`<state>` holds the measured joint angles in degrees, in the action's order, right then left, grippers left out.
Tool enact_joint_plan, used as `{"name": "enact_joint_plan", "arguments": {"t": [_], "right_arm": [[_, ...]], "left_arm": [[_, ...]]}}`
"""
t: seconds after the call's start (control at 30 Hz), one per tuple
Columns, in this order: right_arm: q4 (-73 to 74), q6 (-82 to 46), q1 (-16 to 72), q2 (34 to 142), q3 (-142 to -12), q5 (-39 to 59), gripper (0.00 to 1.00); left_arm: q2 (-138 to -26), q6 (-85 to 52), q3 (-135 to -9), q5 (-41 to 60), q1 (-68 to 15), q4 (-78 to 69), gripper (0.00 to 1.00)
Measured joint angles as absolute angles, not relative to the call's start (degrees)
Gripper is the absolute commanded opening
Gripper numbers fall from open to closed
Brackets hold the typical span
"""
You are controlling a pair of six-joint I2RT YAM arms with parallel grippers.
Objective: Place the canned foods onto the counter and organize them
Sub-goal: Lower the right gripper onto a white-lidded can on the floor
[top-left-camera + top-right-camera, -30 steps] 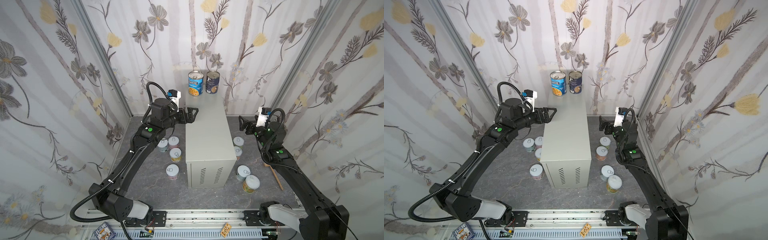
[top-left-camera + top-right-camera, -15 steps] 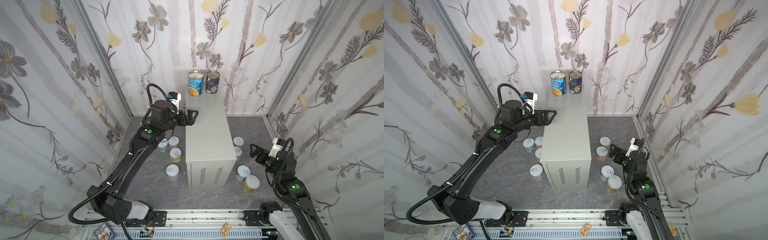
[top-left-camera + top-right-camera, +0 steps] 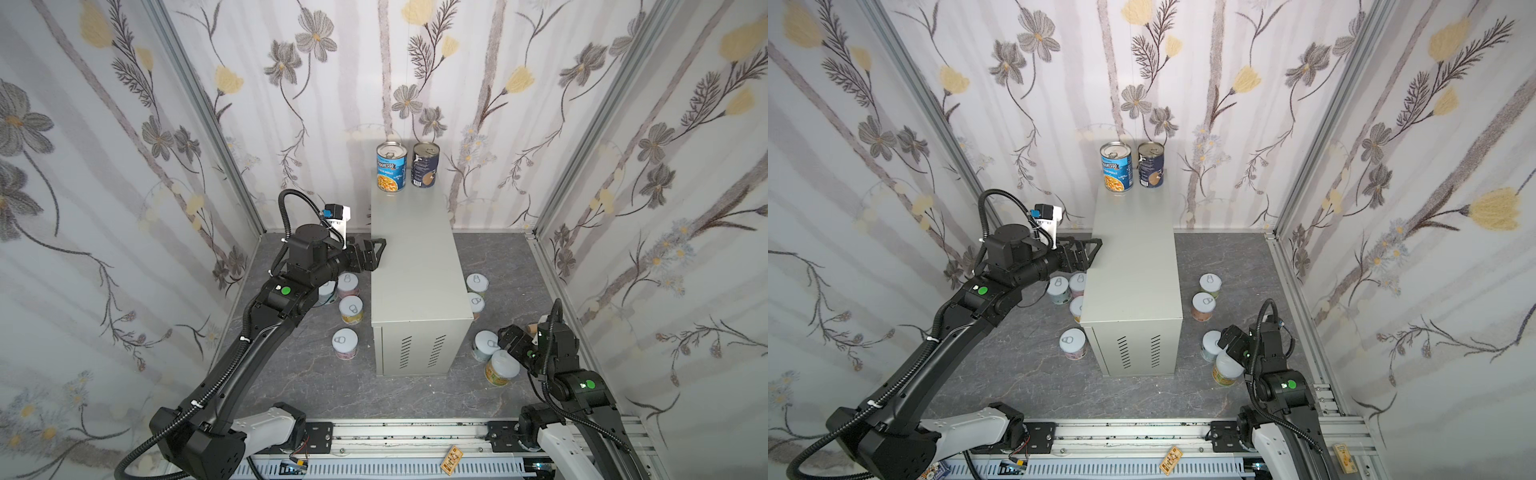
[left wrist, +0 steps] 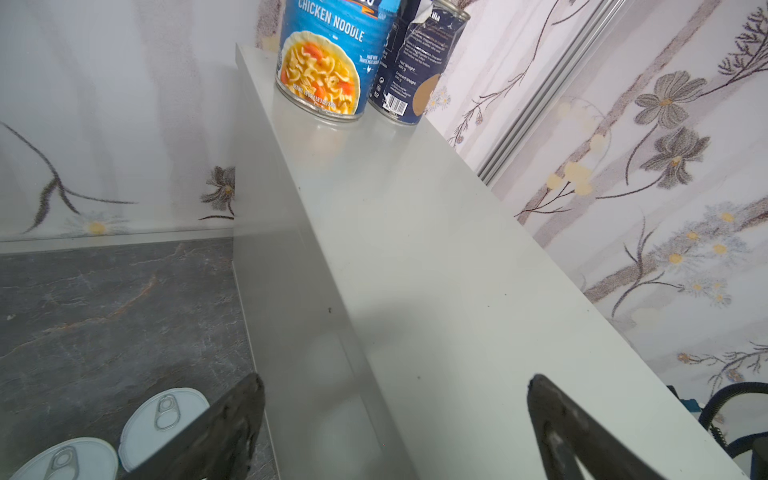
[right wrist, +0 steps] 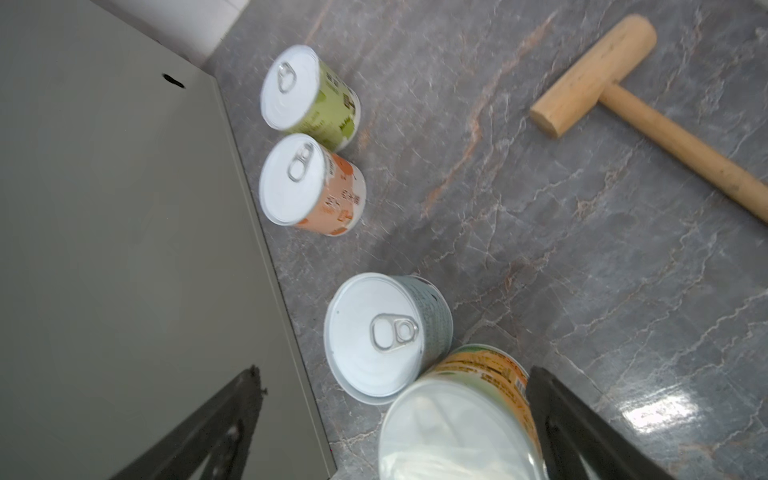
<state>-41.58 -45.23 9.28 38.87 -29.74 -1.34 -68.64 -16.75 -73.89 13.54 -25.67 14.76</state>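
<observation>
Blue can [image 3: 391, 167] and navy can [image 3: 425, 165] stand on the bench [image 3: 411, 257]; small cans [image 3: 351, 308] sit on the floor [image 3: 316, 382]; left fingers [image 4: 232, 424] and right fingers [image 5: 232, 415] are spread.

Free: counter [image 3: 415, 257] top forward of blue can [image 3: 391, 166], navy can [image 3: 424, 164] at rear; short cans [image 3: 351, 309] crowd floor [image 3: 507, 257] both sides.

Black left arm [image 3: 257, 345] and right arm [image 3: 582, 388] bear green dots [image 3: 285, 290], ribbed cables [image 3: 284, 216], white base links [image 3: 266, 428].
</observation>
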Motion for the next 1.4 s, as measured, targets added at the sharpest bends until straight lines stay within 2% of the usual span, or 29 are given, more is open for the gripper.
{"name": "enact_joint_plan", "arguments": {"t": [0.4, 0.9, 1.0, 1.23, 1.4], "right_arm": [[-41.69, -47.53, 13.15, 44.95, -25.15, 0.62, 1.00], [-36.60, -56.21, 28.93, 50.70, -26.00, -2.13, 1.00], [-36.67, -57.91, 34.76, 50.63, -26.59, -6.44, 1.00], [-38.37, -66.22, 54.92, 49.60, -24.95, -18.20, 1.00], [-37.60, -70.50, 62.02, 51.81, -23.27, -24.64, 1.00]], "left_arm": [[-67.26, -13.67, -72.77, 7.64, -25.67, 16.69, 1.00], [-67.11, -12.80, -72.18, 5.41, -25.41, 18.31, 1.00], [-67.11, -12.60, -72.07, 5.34, -25.39, 18.33, 1.00], [-67.11, -12.62, -71.59, 5.37, -25.28, 18.39, 1.00], [-67.11, -12.64, -71.59, 5.39, -25.28, 18.39, 1.00]]}}
